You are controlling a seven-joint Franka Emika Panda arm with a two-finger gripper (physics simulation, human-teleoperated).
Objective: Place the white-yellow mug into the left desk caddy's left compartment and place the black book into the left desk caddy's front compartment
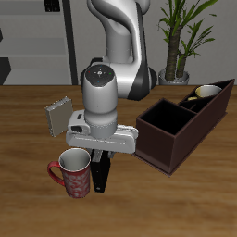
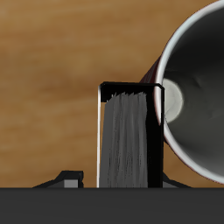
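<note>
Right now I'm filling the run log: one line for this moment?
mug: white-yellow mug in left desk caddy | book: black book upright beside red mug | pincer: over book, closure unclear
</note>
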